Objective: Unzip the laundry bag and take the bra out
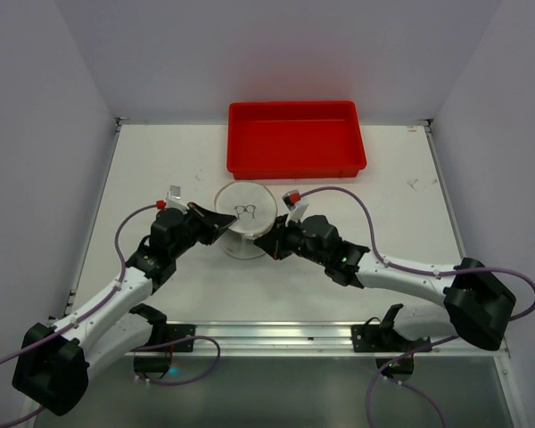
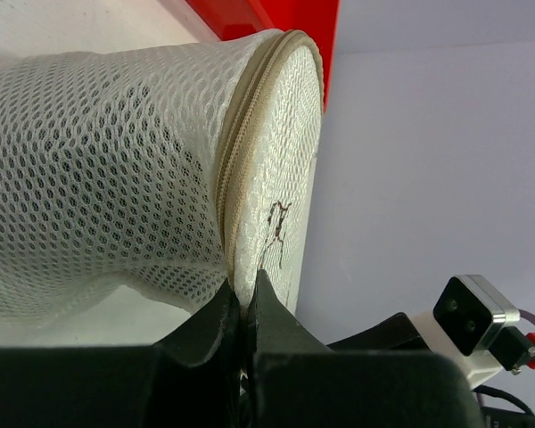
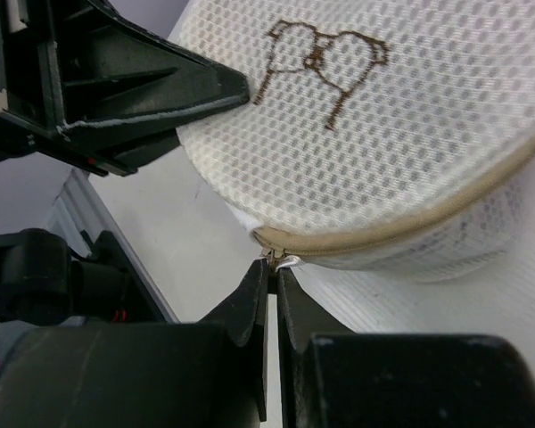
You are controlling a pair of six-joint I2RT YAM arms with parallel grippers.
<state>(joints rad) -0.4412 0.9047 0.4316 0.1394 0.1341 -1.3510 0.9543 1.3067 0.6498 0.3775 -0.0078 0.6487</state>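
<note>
The laundry bag [image 1: 244, 214] is a round white mesh case with a small dark bra icon, standing mid-table between both grippers. Its beige zipper [image 2: 241, 143] runs round the rim and is closed. My left gripper [image 1: 225, 225] is shut on the bag's rim at its left side [image 2: 242, 294]. My right gripper [image 1: 266, 245] is shut on the zipper pull [image 3: 275, 259] at the bag's front edge, where the zipper ends. The bag also fills the right wrist view [image 3: 374, 125]. The bra is hidden; only dark shading shows through the mesh.
A red rectangular tray [image 1: 296, 139] stands behind the bag at the table's back. The metal rail [image 1: 276, 334] runs along the near edge between the arm bases. The left gripper's black body [image 3: 116, 80] shows close to the bag in the right wrist view.
</note>
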